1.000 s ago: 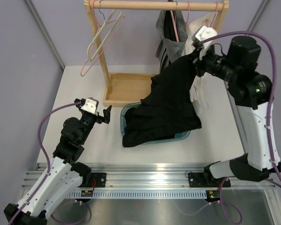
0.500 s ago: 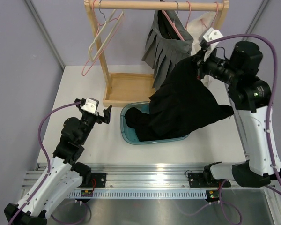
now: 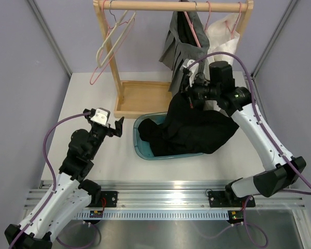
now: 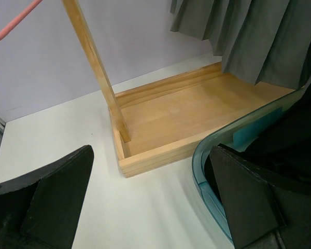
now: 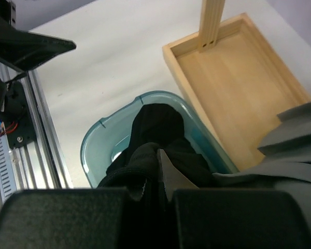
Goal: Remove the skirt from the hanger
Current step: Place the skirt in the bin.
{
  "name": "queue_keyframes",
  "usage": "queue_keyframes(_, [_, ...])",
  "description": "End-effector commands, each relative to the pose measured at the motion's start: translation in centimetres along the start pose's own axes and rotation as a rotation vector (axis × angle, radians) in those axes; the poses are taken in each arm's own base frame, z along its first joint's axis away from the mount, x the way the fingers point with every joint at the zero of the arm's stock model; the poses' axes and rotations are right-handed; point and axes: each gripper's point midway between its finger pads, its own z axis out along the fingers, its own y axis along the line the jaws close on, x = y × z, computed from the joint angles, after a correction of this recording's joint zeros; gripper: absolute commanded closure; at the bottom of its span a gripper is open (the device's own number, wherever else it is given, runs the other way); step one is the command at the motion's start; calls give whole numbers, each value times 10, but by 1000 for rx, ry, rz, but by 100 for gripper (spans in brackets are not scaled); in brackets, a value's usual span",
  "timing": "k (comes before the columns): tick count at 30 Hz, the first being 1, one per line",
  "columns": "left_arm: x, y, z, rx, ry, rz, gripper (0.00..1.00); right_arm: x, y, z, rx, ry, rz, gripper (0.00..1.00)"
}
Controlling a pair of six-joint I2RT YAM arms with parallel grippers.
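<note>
The skirt (image 3: 177, 39) is mid-grey with broad vertical pleats. It hangs on a pink hanger (image 3: 189, 27) from the wooden rail (image 3: 160, 5), in the upper middle of the overhead view and a little right of centre. In the left wrist view its folds fill the upper right corner, with the hem hanging over the right end of the base tray (image 3: 140, 96).

At upper left, two empty hangers (image 3: 114, 41), one white and one pink, dangle from the same rail. At lower left, the left gripper (image 3: 117, 126) hovers over the white table (image 3: 88, 88) with its fingers spread wide and nothing between them, facing the tray and the tub. In the middle, a black garment (image 3: 197, 129) rises from the tub to the right gripper (image 5: 163, 194), which is pressed together and pinching a fold of that cloth. The black cloth and the gripper sit directly in front of the lower part of the skirt, touching or nearly so. At upper right, a white garment (image 3: 223, 33) hangs just beside the skirt, with the right arm crossing below it.

The wooden tray holds only the rack's upright post. The teal tub (image 3: 137, 140), just in front of it, holds the lower part of the black garment, which spills over its right rim.
</note>
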Motion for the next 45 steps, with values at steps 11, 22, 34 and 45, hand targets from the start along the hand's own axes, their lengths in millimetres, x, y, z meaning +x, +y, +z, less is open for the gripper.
queue_keyframes(11, [-20,5,2,-18,-59,7,1,-22,8,81,53,-90,76,100])
queue_keyframes(22, [-20,2,3,-7,-58,7,1,127,-2,115,-26,266,-129,100])
queue_keyframes(34, [-21,5,1,-22,-65,9,1,182,42,135,-331,569,-318,52])
queue_keyframes(45, [-24,6,-1,-24,-74,6,1,63,66,47,-289,357,-576,16])
